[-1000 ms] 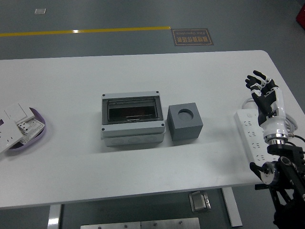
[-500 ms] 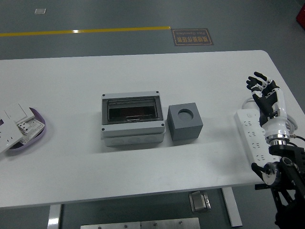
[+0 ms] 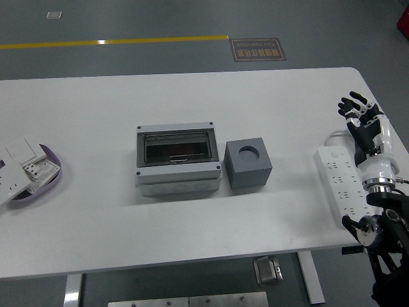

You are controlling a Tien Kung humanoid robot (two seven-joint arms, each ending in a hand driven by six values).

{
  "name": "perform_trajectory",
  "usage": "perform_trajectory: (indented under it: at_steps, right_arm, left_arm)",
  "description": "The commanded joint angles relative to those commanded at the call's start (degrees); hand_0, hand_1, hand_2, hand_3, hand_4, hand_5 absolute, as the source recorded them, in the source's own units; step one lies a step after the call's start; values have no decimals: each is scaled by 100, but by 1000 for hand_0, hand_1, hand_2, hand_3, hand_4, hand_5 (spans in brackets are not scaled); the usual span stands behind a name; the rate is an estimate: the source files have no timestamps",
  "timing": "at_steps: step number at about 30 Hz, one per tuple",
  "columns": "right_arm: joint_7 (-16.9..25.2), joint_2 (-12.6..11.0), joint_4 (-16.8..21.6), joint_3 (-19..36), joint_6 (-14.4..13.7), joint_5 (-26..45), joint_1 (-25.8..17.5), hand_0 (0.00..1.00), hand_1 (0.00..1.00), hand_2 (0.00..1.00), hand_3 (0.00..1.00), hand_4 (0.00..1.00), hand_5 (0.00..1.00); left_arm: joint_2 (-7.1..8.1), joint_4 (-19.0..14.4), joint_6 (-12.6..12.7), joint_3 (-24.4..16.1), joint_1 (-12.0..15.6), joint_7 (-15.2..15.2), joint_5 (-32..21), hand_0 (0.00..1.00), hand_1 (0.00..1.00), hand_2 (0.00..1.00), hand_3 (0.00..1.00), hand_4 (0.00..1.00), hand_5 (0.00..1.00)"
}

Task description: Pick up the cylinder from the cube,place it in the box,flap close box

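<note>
A grey cube (image 3: 248, 164) with a round empty hole in its top stands at the table's middle. No cylinder shows. Left of it, touching or nearly so, sits a grey box (image 3: 178, 160) whose dark see-through flap lies shut. My right hand (image 3: 360, 112) is at the table's right edge, far from the cube, fingers spread and holding nothing. My left arm is out of view.
A white power strip (image 3: 343, 185) with a cable lies near the right edge, beside my right forearm. A purple-rimmed tray (image 3: 52, 180) with white switch parts sits at the left edge. The white table (image 3: 192, 102) ends well below the box.
My right hand has drifted to the right and slightly away, toward the table's right edge. The box and cube have not moved.
</note>
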Motion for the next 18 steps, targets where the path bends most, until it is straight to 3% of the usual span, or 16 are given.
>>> perform_trajectory:
  at_steps: [18]
  right_arm:
    - [142, 10, -9, 16, -45, 71, -2, 779, 677, 651, 671, 723, 252]
  left_arm:
    - [-38, 0, 7, -52, -94, 10, 87, 603, 583, 557, 598, 669, 268]
